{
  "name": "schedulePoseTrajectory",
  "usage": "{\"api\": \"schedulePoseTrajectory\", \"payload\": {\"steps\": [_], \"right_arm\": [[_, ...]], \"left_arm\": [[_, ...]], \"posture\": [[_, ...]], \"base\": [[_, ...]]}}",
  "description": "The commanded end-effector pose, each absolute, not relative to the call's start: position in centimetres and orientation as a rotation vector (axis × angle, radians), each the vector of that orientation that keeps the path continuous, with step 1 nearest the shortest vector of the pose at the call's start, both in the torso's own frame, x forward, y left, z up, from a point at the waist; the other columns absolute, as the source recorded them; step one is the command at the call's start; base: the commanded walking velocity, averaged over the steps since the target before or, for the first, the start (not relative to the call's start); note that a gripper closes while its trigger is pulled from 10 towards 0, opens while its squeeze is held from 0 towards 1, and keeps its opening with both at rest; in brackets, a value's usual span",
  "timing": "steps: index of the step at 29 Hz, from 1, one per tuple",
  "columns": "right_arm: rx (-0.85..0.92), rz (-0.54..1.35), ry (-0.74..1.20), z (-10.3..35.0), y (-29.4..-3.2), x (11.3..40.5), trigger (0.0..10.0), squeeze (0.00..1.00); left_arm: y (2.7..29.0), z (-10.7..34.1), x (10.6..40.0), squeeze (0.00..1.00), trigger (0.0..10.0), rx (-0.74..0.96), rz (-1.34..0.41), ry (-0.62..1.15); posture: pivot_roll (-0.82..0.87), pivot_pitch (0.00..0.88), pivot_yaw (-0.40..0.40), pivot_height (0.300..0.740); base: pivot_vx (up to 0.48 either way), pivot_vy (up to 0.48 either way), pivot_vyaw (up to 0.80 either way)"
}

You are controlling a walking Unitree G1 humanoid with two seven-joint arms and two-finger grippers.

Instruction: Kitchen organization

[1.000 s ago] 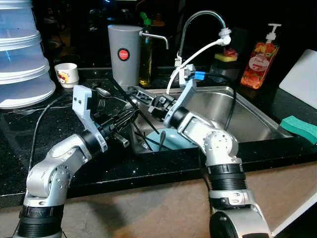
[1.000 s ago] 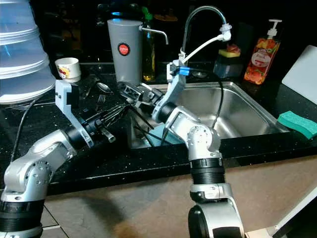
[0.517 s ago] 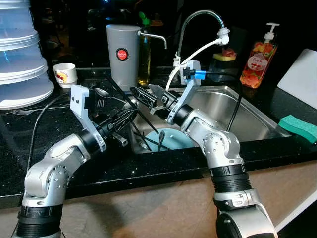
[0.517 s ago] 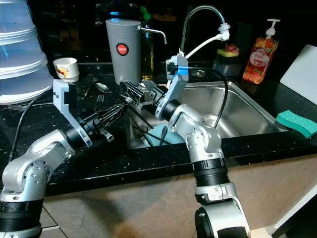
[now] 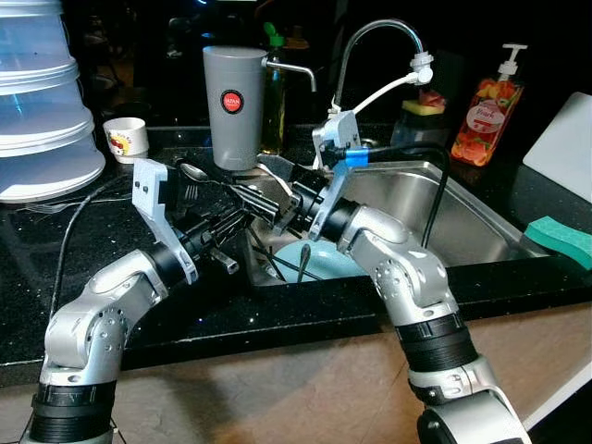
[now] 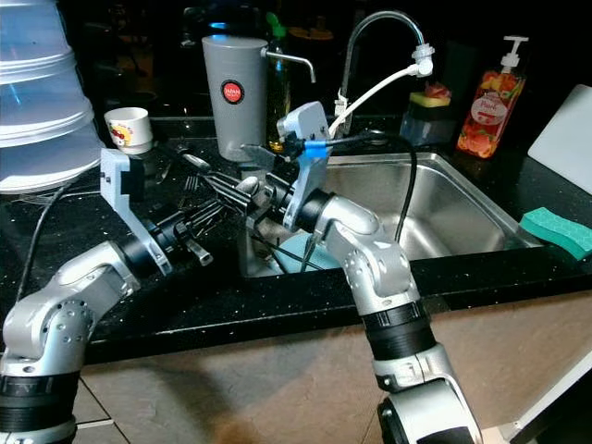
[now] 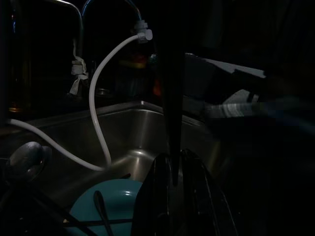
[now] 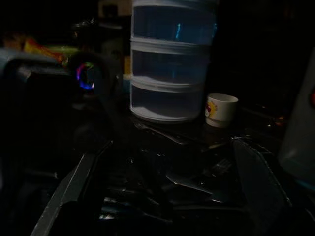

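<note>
Countertop (image 5: 111, 240), black and speckled (dim kitchen), steel sink (image 5: 444, 217), right hand (image 5: 248, 188) spread, left hand (image 5: 242, 215) indeterminate.

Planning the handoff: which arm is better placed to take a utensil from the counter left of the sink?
Right, probably: the right gripper hangs open over the utensils, while the left gripper already holds dark sticks.

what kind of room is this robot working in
Most likely a home kitchen: a stainless steel sink with a curved faucet set in a black countertop, and a bottle of dish soap beside it.
</note>
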State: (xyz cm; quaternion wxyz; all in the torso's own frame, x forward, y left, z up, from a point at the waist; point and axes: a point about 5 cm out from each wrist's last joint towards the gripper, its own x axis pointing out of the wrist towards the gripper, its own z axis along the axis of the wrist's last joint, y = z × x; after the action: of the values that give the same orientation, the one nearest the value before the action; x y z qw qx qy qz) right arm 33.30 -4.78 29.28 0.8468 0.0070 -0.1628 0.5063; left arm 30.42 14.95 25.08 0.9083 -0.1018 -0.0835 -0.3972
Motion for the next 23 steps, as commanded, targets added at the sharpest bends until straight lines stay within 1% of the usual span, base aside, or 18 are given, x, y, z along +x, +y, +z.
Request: {"api": "schedulePoseTrajectory", "payload": {"steps": [1,11,16,17,18,19,23], "right_arm": [[-0.058,1.113,-0.356,28.8,-4.2,32.6,10.0,0.00],[-0.043,1.161,-0.355,28.7,-3.7,32.2,10.0,0.00],[-0.033,1.100,-0.308,28.1,-3.5,33.0,10.0,0.00],[0.001,1.069,-0.283,27.8,-3.5,33.4,10.0,0.00],[0.034,1.043,-0.265,27.7,-3.6,33.8,4.4,0.00],[0.064,1.023,-0.249,27.6,-3.7,34.0,0.0,0.00],[0.107,1.008,-0.224,27.5,-4.0,34.4,0.0,0.00]], "left_arm": [[14.8,25.0,30.4,0.00,0.0,-0.186,-0.834,-0.151],[14.7,24.8,30.4,0.00,0.0,-0.171,-0.840,-0.141],[14.4,24.9,30.3,0.00,0.0,-0.158,-0.853,-0.138],[14.4,24.9,30.3,0.00,0.0,-0.155,-0.856,-0.138],[14.3,24.9,30.3,0.00,0.0,-0.151,-0.857,-0.137],[14.3,24.9,30.3,0.00,0.0,-0.148,-0.858,-0.136],[14.3,24.8,30.3,0.00,0.0,-0.144,-0.859,-0.133]], "posture": [[0.04,0.000,-0.014,0.740],[0.04,0.000,-0.014,0.740],[0.04,0.000,-0.014,0.740],[0.04,0.000,-0.014,0.740],[0.04,0.000,-0.014,0.740],[0.04,0.000,-0.014,0.740],[0.04,0.000,-0.012,0.740]], "base": [[0.000,0.000,0.00],[0.000,0.000,0.00],[0.000,0.000,0.00],[0.000,0.000,0.00],[0.000,0.000,0.00],[0.000,0.000,0.00],[0.000,0.000,0.00]]}}
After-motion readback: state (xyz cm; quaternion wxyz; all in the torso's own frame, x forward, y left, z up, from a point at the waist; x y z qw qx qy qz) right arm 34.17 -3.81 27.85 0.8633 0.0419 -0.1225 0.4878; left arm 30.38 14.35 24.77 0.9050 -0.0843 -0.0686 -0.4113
